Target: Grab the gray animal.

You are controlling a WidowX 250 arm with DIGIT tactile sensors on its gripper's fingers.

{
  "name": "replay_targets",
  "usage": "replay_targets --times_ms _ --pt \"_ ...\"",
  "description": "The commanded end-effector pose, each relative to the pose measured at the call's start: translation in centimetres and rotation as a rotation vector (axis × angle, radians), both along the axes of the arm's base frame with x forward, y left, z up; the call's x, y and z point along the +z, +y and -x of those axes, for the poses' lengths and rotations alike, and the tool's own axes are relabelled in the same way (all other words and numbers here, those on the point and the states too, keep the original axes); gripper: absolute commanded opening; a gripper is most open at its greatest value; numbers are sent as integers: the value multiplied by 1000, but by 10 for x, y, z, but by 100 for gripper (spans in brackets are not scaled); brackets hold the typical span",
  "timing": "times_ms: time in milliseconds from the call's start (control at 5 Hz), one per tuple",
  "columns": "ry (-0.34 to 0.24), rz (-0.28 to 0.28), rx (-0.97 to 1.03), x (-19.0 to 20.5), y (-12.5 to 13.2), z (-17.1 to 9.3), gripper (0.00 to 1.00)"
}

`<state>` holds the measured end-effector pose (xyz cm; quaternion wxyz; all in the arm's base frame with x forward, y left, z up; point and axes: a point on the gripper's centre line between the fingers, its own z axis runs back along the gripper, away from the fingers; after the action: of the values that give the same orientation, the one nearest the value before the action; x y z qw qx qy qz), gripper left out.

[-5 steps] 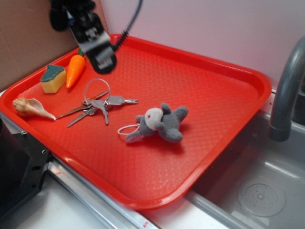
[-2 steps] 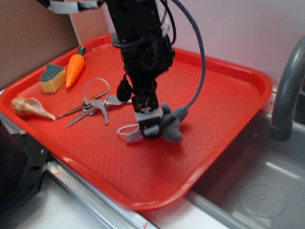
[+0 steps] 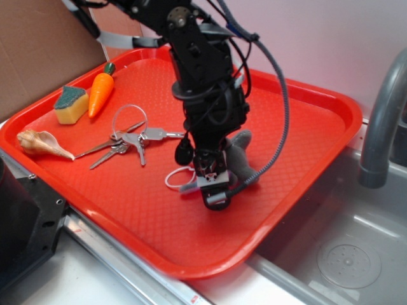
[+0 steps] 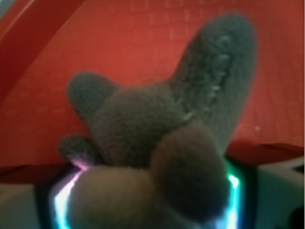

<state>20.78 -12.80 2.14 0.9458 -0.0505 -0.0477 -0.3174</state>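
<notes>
A: Red textured plastic tray (image 3: 299, 136) beside a steel sink (image 3: 343, 248), grey curved faucet (image 3: 381, 121) at right. Cardboard wall at back left.

B: Location of small gray plush animal (image 3: 240, 154)?

A: Mid-tray, toward the sink side. Mostly hidden behind the black robot claw (image 3: 213, 184) in the exterior view. Only a gray ear or limb showing to the right of the arm, white loop cord (image 3: 176, 178) poking out to the left on the tray floor.

B: Relation to claw?

A: Directly under it, right between the fingers. Wrist view filled with the plush (image 4: 157, 133): rounded body close to the lens, one long gray part reaching up and right, stubby ones to the left. Long axis roughly across the tray, cord end toward the keys, body end toward the sink.

B: Claw state?

A: Hard to call. Plush pressed up against the camera, fingers themselves visible on both sides of it in the wrist view. Looks down around the toy, but clenched or released: cannot tell.

B: Clutter nearby?

A: Bunch of metal keys on a ring (image 3: 130, 136) just beside the cord, left of the claw, apart from it. Orange plastic carrot (image 3: 100, 92), yellow-and-green sponge wedge (image 3: 70, 105), tan seashell (image 3: 39, 143) well apart at far left.

B: Next move?

A: Probably squeeze on the body, then straight lift. Risk: pinching only a limb, or cord dragging near the keys.
</notes>
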Motion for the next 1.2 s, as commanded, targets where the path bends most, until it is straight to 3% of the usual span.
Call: replay_targets --times_ms 0,200,400,600,800,1000 --pt "-44 -13 122 29 17 8 0" --pt "-44 -37 287 79 61 17 0" --pt "-57 30 538 126 111 25 0" --pt "-41 26 789 176 148 30 0" --pt "-75 -1 863 208 143 27 0" --pt "-76 -43 835 200 137 27 0"
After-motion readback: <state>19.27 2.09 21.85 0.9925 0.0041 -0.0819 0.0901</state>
